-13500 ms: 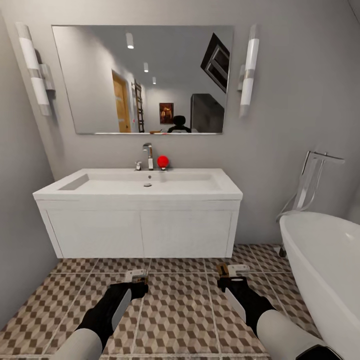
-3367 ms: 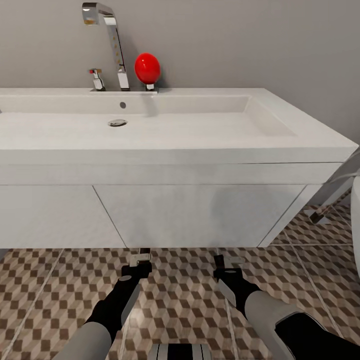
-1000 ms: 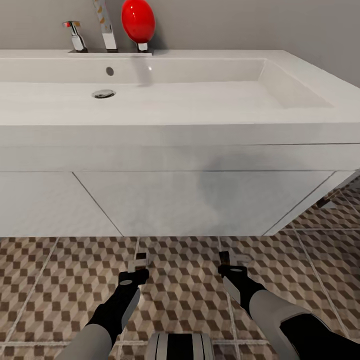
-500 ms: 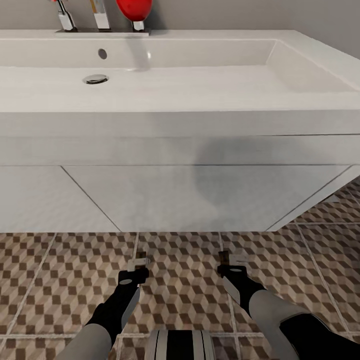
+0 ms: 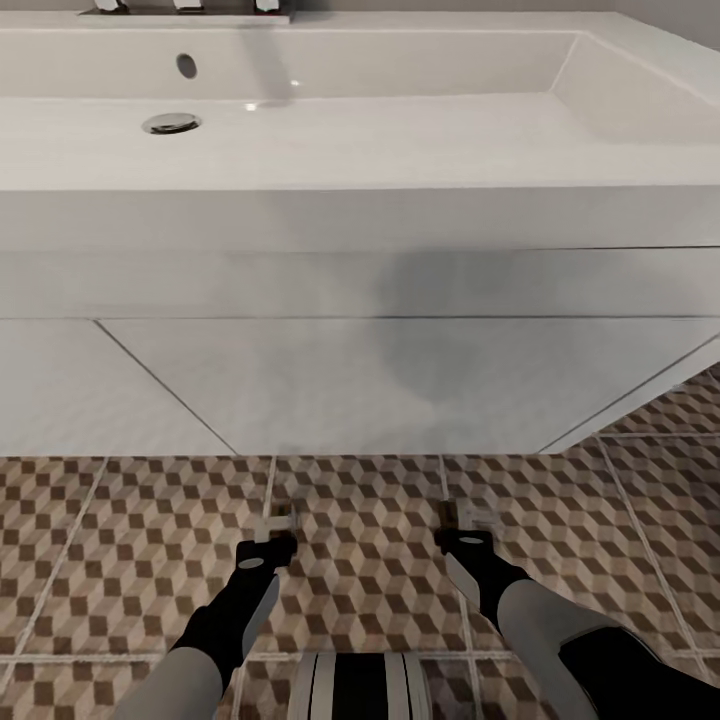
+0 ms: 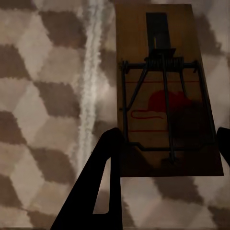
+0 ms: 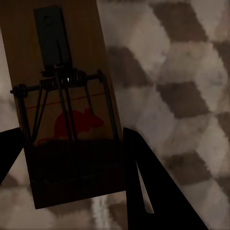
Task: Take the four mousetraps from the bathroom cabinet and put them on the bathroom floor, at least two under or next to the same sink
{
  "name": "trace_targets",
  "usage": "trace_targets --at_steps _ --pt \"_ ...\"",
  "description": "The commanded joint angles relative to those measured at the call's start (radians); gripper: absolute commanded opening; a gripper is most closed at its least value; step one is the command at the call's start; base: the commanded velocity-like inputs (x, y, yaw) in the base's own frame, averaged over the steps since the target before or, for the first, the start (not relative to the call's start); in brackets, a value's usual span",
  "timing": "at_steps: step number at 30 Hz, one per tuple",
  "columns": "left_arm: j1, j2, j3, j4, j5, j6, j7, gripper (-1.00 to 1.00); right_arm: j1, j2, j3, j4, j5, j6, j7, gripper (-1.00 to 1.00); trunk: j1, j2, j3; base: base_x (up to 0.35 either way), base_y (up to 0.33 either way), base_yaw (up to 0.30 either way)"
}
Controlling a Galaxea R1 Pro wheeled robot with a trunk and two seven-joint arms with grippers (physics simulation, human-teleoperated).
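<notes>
Head view: two mousetraps are counted, one carried in each gripper above the floor point(image 5: 120, 520), at 6 o'clock of the sink point(image 5: 400, 150). Left gripper point(image 5: 279, 522): jaws are clamped on the edges of a mousetrap point(image 6: 165, 91). Right gripper point(image 5: 462, 520): jaws are closed on the sides of the second mousetrap point(image 7: 62, 96). One red mouse print is seen on each.

A wooden mousetrap point(image 7: 67, 96) with a red mouse mark was gripped between the right gripper's point(image 7: 72, 153) dark fingers point(image 7: 143, 191), above the patterned floor tiles point(image 7: 182, 72).
</notes>
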Motion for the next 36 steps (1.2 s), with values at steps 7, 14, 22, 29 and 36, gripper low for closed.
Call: trace_targets --at_steps 7,14,22,29,36 --pt "0.000 0.001 -0.003 -0.003 0.000 0.006 0.008 -1.00 0.000 -0.001 0.009 -0.002 -0.010 0.006 -0.005 -1.00 0.001 -0.001 -0.012 0.000 0.000 0.000" --pt "0.000 0.000 -0.002 -0.007 -0.001 -0.001 0.008 -1.00 0.000 -0.001 0.009 -0.002 -0.010 0.006 -0.005 -1.00 0.001 -0.001 -0.012 0.000 0.000 0.000" --pt "0.000 0.000 -0.002 -0.006 -0.004 -0.007 0.008 -1.00 0.000 0.000 0.010 -0.002 -0.010 0.005 -0.005 -1.00 0.001 -0.001 -0.012 0.084 0.017 0.000" --pt "0.000 0.000 -0.002 -0.006 -0.004 -0.007 0.008 -1.00 0.000 0.001 0.010 -0.002 -0.010 0.005 -0.005 -1.00 0.001 -0.001 -0.012 0.294 0.077 0.000" --pt "0.000 0.000 -0.002 -0.006 -0.001 -0.007 0.008 -1.00 0.000 0.002 0.009 -0.002 0.007 0.005 -0.005 -1.00 0.001 -0.001 -0.012 0.139 0.022 0.000"
